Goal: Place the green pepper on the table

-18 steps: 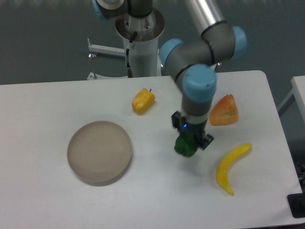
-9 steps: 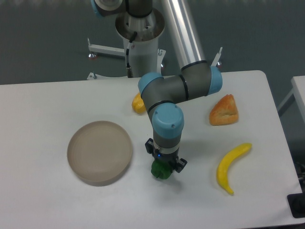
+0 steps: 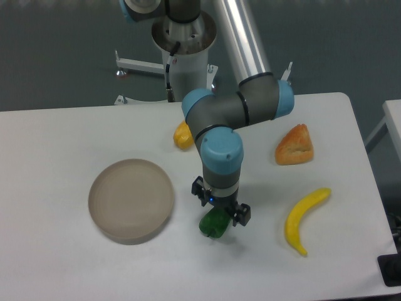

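Observation:
The green pepper (image 3: 213, 224) lies on the white table (image 3: 56, 263), just right of the bowl and in front of the middle. My gripper (image 3: 221, 207) hangs straight over it, pointing down. Its jaws stand spread apart, wider than the pepper, with one finger (image 3: 198, 189) on the left and the other on the right. The pepper shows below and between them, partly hidden by the gripper body. It seems to rest on the table, free of the fingers.
A round beige-grey bowl (image 3: 131, 199) stands left of the pepper. A yellow pepper (image 3: 182, 135) is partly hidden behind the arm. An orange bread piece (image 3: 294, 145) and a yellow banana (image 3: 303, 219) lie to the right.
The arm carried the green pepper left and toward the front, from near the banana to beside the bowl. Since half a second ago the jaws have spread and the pepper sits lower.

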Robot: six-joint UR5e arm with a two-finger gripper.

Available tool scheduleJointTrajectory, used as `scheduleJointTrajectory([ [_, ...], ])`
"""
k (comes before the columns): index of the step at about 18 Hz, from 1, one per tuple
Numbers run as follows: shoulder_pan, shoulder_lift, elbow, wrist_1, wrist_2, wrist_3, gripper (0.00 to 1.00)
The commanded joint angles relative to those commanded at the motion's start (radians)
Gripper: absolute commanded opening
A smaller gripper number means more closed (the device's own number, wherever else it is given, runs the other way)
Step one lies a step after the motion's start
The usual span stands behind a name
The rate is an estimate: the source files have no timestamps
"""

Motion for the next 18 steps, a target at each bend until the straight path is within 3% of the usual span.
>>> scheduleJointTrajectory([
  [6, 0.071, 0.087, -0.089, 0.002, 0.000, 0.120, 1.00],
  [9, 0.115, 0.138, -0.112, -0.002, 0.002, 0.248, 1.00],
  [12, 0.170, 0.192, -0.146, -0.083, 0.000, 0.420, 1.00],
  [14, 0.209, 0.221, -0.185, -0.086, 0.000, 0.526, 1.00],
  [18, 0.219, 0.230, -0.206, -0.084, -0.002, 0.539, 1.00],
])
